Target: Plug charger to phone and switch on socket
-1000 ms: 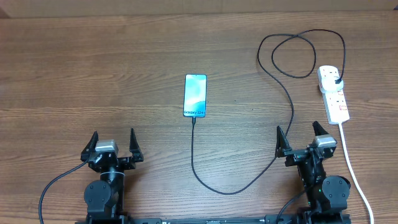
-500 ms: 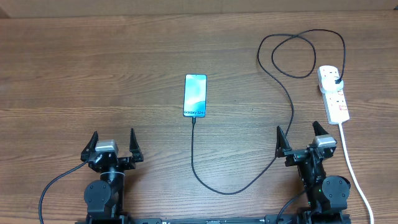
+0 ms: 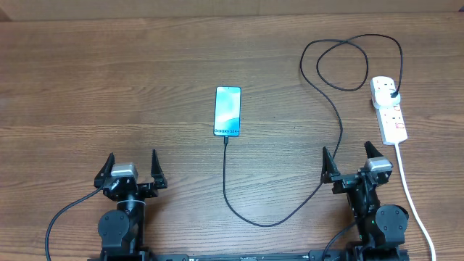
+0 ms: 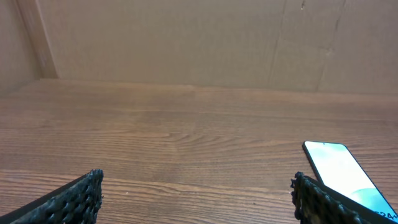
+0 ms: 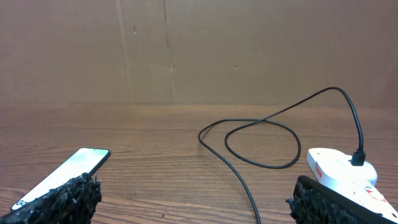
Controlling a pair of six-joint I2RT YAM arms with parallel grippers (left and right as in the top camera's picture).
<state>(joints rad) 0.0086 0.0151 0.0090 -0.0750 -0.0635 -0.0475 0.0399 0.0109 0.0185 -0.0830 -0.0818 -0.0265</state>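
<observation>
The phone lies flat at mid-table with its light blue screen up; it also shows in the left wrist view and the right wrist view. The charger, a thin black cable, runs from the phone's near end, curves down and right, loops at the back and ends in a black plug seated in the socket. Its tip touches the phone; I cannot tell if it is seated. My left gripper and right gripper stand open and empty near the front edge.
A thick white cord runs from the socket down past my right arm to the front edge. A brown cardboard wall stands behind the wooden table. The cable loop lies ahead of my right gripper.
</observation>
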